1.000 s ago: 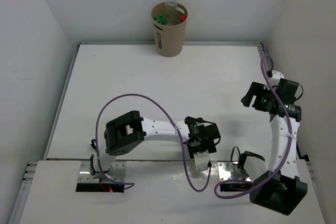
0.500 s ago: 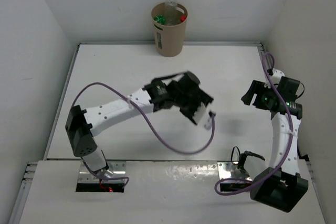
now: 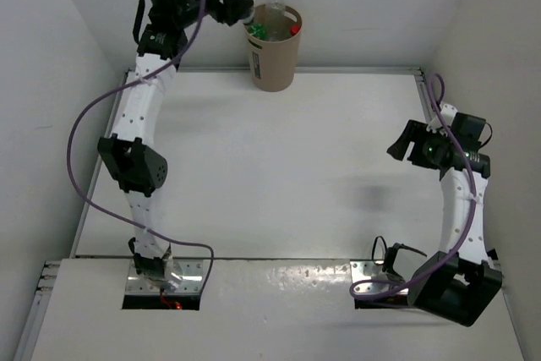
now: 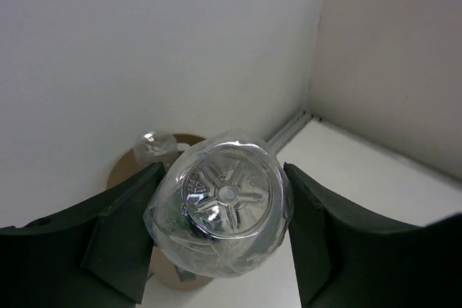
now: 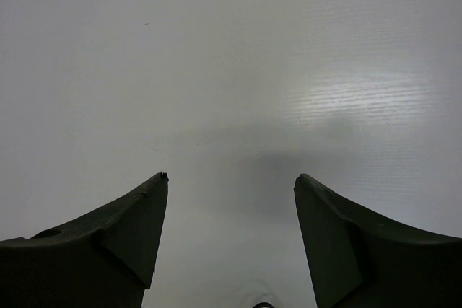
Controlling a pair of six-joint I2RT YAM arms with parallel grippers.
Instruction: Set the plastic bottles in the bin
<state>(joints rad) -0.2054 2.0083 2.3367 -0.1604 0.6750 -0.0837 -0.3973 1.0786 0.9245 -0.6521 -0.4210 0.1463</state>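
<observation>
Left gripper [image 3: 237,10] pinches a clear bottle [image 4: 224,210] at the bin [image 3: 272,57] rim, upper centre.
Only the left wrist view shows the bottle's ribbed base; right gripper [image 5: 229,200] stands spread.

You have little text to read: the small pale label [image 3: 253,60] at nine o'clock on the bin [image 3: 275,63] is too tiny to make out, and the base of the clear bottle [image 4: 224,207] bears only moulded ribs and a few small letters.

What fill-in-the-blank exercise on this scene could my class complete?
1. The left fingers grip a clear ___.
2. The right fingers hold ___.
3. A green item lies inside the ___.
Missing words: bottle; nothing; bin.
</observation>
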